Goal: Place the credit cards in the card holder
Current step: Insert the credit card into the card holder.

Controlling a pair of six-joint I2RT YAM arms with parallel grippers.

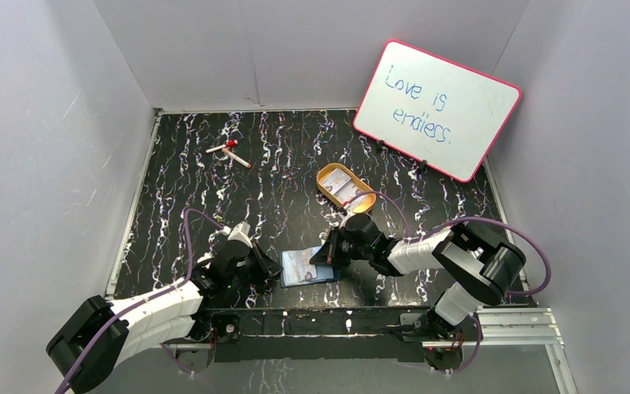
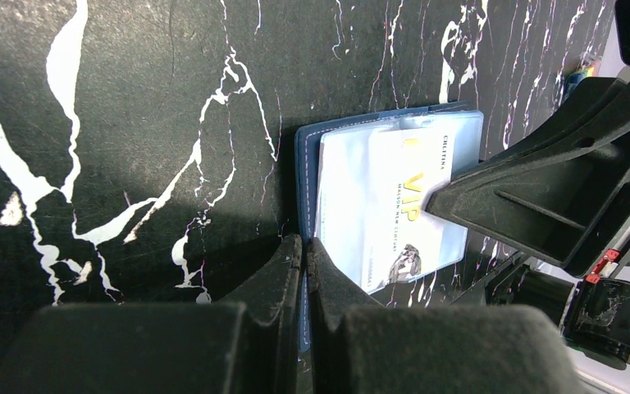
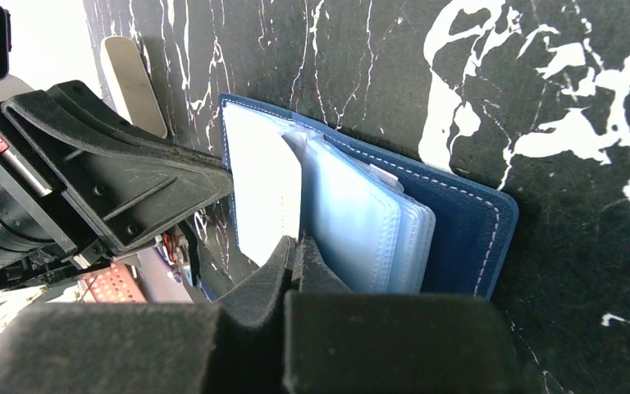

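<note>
The card holder (image 1: 305,268) lies open near the table's front edge, with a navy cover (image 3: 459,222) and pale blue pockets (image 3: 361,213). My left gripper (image 2: 304,246) is shut on the edge of the navy cover (image 2: 305,164); it reaches in from the left (image 1: 276,268). A white credit card (image 2: 406,205) with gold VIP lettering lies over the pockets, partly in a clear sleeve. My right gripper (image 3: 297,242) is shut on that card (image 3: 258,193), coming in from the right (image 1: 320,256). More pale cards lie in the oval tin (image 1: 366,199).
Two marker pens (image 1: 228,152) lie at the back left. A pink-framed whiteboard (image 1: 436,108) leans at the back right, behind the golden tin. Grey walls close in the table on three sides. Both arms crowd the front middle.
</note>
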